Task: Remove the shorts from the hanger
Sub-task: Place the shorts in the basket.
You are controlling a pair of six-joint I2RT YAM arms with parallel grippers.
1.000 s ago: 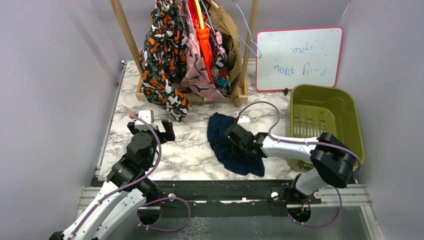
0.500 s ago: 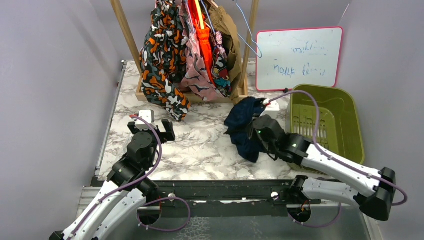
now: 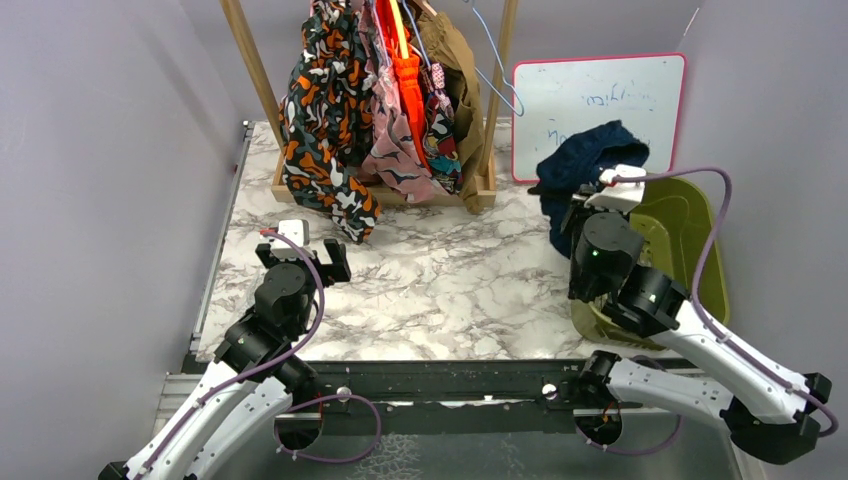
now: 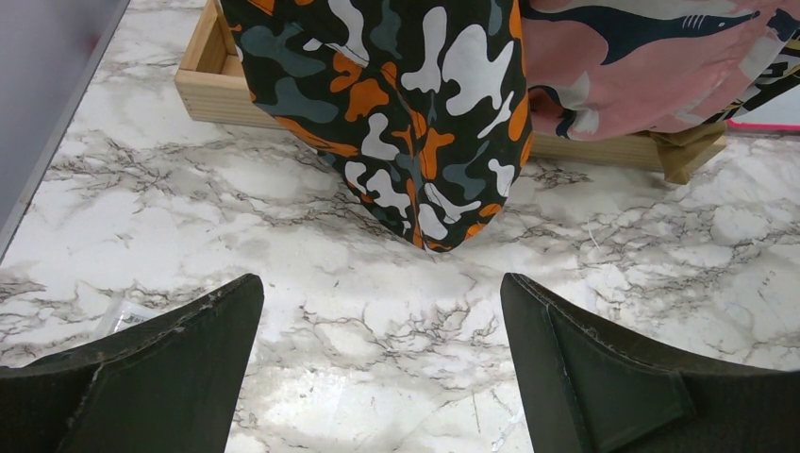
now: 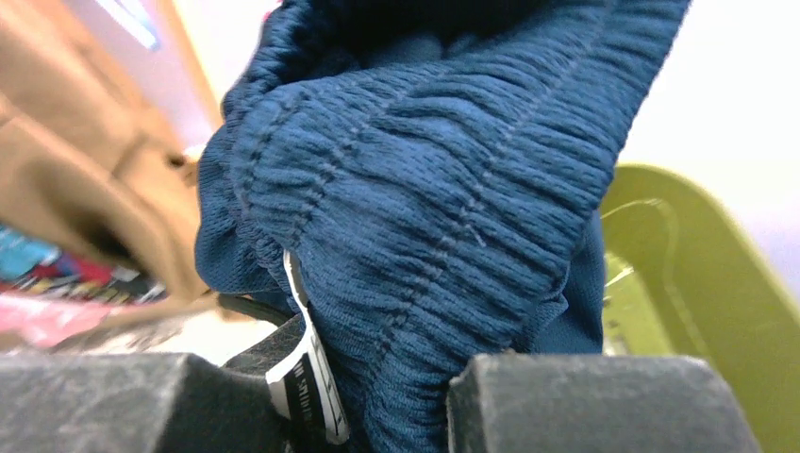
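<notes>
Navy mesh shorts [image 3: 585, 165] hang from our right gripper [image 5: 377, 415], clamped on their waistband, above the far-left corner of the olive-green plastic bin [image 3: 692, 225].

Shorts [image 3: 585, 165] between rack [image 3: 252, 62] and bin [image 3: 690, 225]

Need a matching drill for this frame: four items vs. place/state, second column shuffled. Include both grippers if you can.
Column one:
1. navy shorts
2. blotch-print shorts
3. left gripper
4. green bin

Column two:
a. open, holding nothing, above the marble table
b. hanging at the left end of the wooden rack
c. clamped in the right gripper, lifted off the table
d. sitting at the table's right edge

Pairs: 1-c, 2-b, 3-a, 4-d
</notes>
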